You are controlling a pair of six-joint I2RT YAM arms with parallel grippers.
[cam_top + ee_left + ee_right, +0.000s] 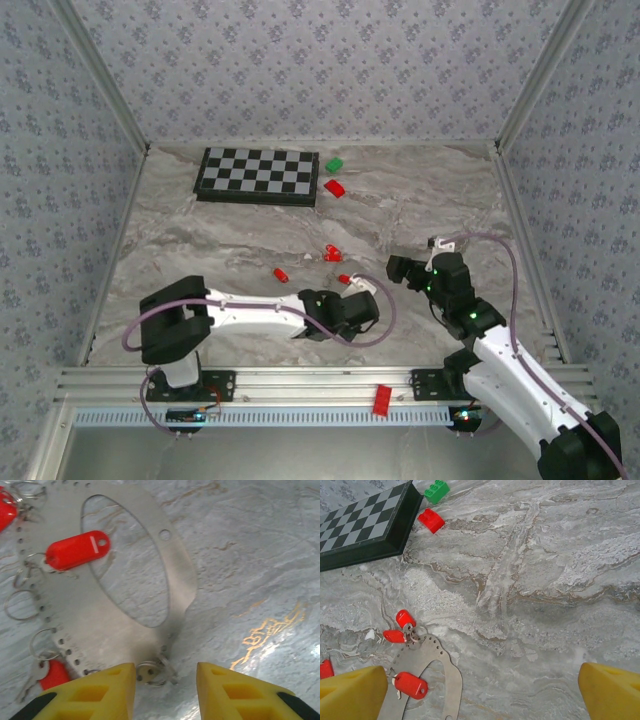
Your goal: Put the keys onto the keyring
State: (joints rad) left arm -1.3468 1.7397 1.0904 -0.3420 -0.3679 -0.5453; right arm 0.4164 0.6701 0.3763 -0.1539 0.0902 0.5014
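Your keyring (177, 575) is a flat grey metal crescent with an oval cut-out and holes punched along its outer edge, lying flat on the marble tabletop (260, 555). The red-headed keys (77, 550) cluster along that holed edge, one resting across the plate.

White arms (255, 312) carry black joints (175, 325), lilac cables (514, 280), yellow fingers (100, 695)

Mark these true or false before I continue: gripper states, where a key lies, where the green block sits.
The right gripper is open and holds nothing. True.
The left gripper is shut on a red key. False: its fingers stand apart, a small metal ring between them.
A red key lies across the keyring. True.
The green block sits on the chessboard. False: it lies on the table beside it.
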